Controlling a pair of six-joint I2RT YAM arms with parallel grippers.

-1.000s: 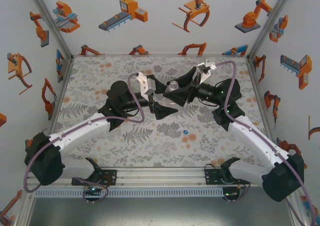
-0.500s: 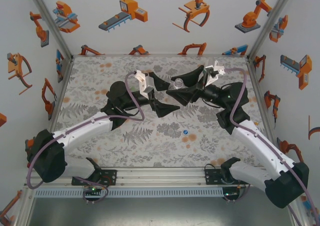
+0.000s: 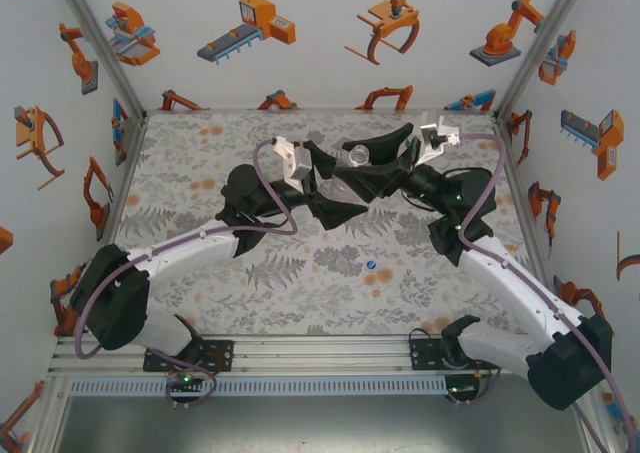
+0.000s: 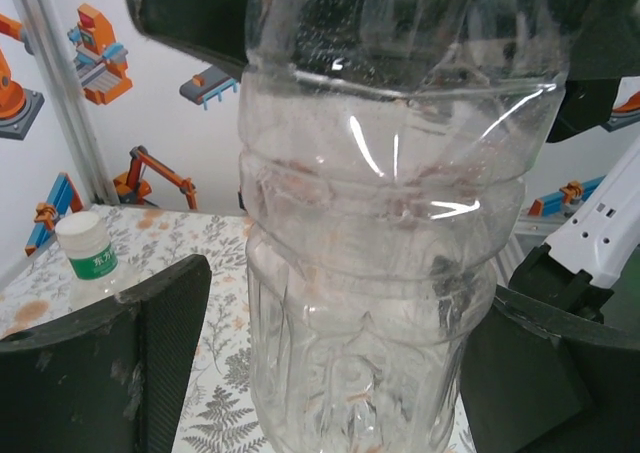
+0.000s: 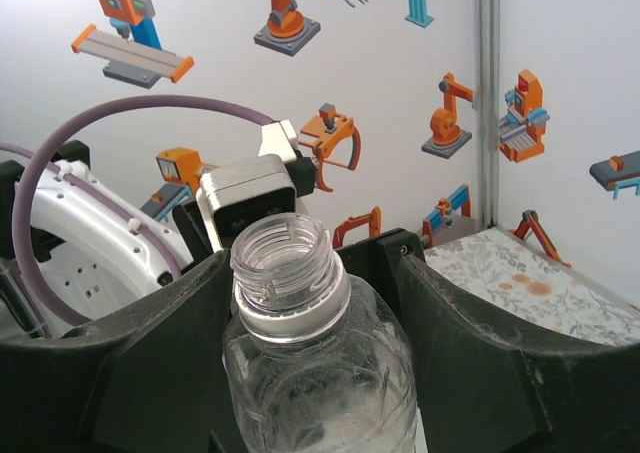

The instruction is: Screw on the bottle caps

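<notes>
White walls (image 3: 300, 73) printed with orange and blue robot drawings close in a table (image 3: 200, 273) covered in a grey leaf-and-flower pattern. Towards the far middle of that table the two arms meet at a clear bottle (image 3: 357, 156), which is held roughly upright with its threaded neck bare and its mouth open to the overhead camera. The right gripper (image 5: 305, 263) is clamped on the clear bottle, one dark finger pressed against each side of its shoulder just below the neck. The left gripper (image 4: 330, 353) sits lower on the clear bottle with its jaws parted around the ribbed body: a strip of table shows between one finger (image 4: 120, 363) and the bottle wall, while the other finger lies so close to the far side that contact cannot be told. The base of the clear bottle is held up off the table. A blue cap (image 3: 371, 266) lies on the table well apart from the clear bottle, on the side nearer the arm bases. Beyond the clear bottle, by the wall, stands a small bottle (image 4: 88, 248) with a pale cap and a green label.
</notes>
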